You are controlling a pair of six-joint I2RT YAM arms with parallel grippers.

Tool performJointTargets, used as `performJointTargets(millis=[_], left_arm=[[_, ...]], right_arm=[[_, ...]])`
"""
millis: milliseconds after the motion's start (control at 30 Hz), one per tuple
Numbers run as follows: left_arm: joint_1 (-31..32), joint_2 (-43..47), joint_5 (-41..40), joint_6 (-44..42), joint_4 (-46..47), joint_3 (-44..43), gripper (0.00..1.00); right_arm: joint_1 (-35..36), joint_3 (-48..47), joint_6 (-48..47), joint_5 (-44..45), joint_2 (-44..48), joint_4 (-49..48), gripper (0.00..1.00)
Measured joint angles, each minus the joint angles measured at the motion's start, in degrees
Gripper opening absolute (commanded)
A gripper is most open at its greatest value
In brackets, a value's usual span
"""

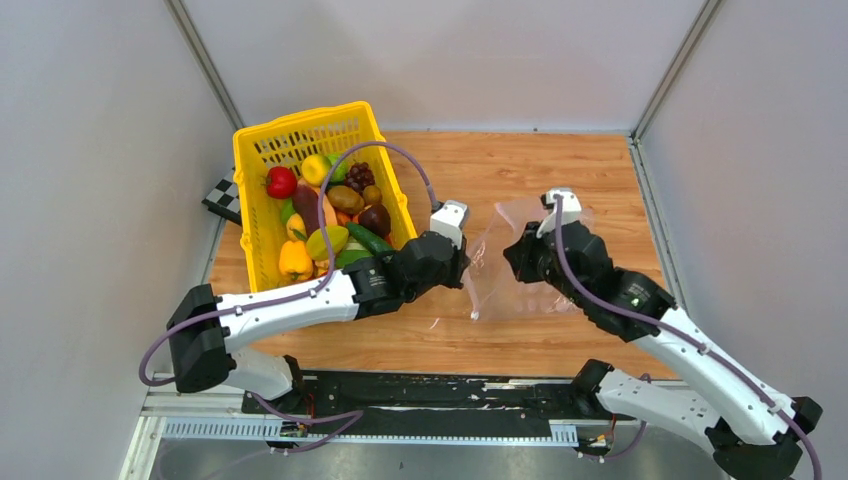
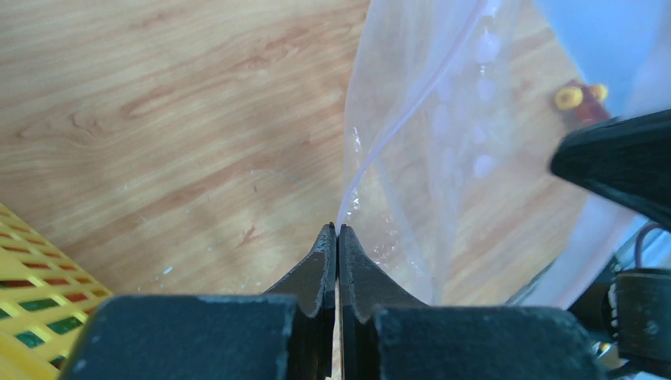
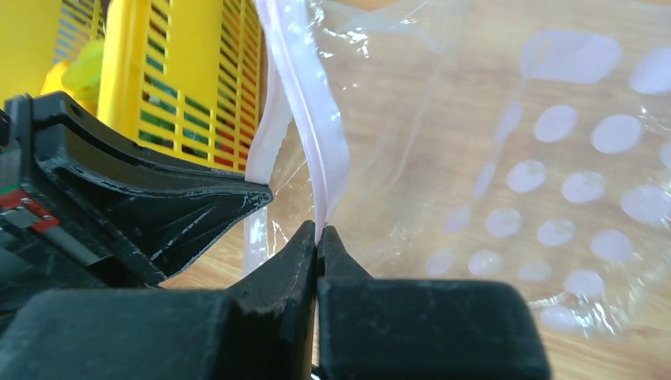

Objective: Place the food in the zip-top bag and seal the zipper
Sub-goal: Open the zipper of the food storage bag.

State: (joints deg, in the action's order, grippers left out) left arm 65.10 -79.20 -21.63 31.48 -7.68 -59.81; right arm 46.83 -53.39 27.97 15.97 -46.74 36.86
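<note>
Left end effector (image 2: 338, 231): clenched on the bag (image 1: 488, 282) edge.
Right end effector (image 3: 318, 231): clenched on the zipper strip (image 3: 305, 95).
Bag: centre of the frame, between both end effectors.
Food (image 1: 320, 215): upper left, inside the yellow basket (image 1: 300, 118) on the counter (image 1: 520, 165).

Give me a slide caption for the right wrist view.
Right gripper pinches one lip of the dotted zip-top bag at its zipper, left gripper beside it, yellow basket behind.

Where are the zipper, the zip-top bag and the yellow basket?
zipper (image 3: 328, 158): right wrist view, on the pink strip.
zip-top bag (image 3: 554, 182): right wrist view, on the dotted clear panel.
yellow basket (image 1: 300, 140): top external view, on the far lattice wall.
</note>
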Motion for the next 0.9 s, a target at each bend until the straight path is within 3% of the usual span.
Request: performJointTargets(millis=[200,567,733,900], left_arm=[[-2.05,-1.20,0.04,-0.11,-0.42,-5.62,0.02],[-7.06,-8.90,3.26,0.79,-0.66,-8.59,0.00],[-9.42,-9.90,6.51,1.25,0.22,-7.52,0.00],[-10.82,-8.70,11.30,2.71,2.84,-5.05,0.00]], right_arm=[[-0.02,-15.98,-3.96,1.66,-6.03,13.84,0.01],[-0.09,-39.56,-10.29,8.15,-29.11,33.20,0.01],[-1.36,-39.47,-10.51,8.98,-33.38,33.73,0.04],[-3.17,-30.88,-8.09,7.45,-30.75,27.91,0.08]])
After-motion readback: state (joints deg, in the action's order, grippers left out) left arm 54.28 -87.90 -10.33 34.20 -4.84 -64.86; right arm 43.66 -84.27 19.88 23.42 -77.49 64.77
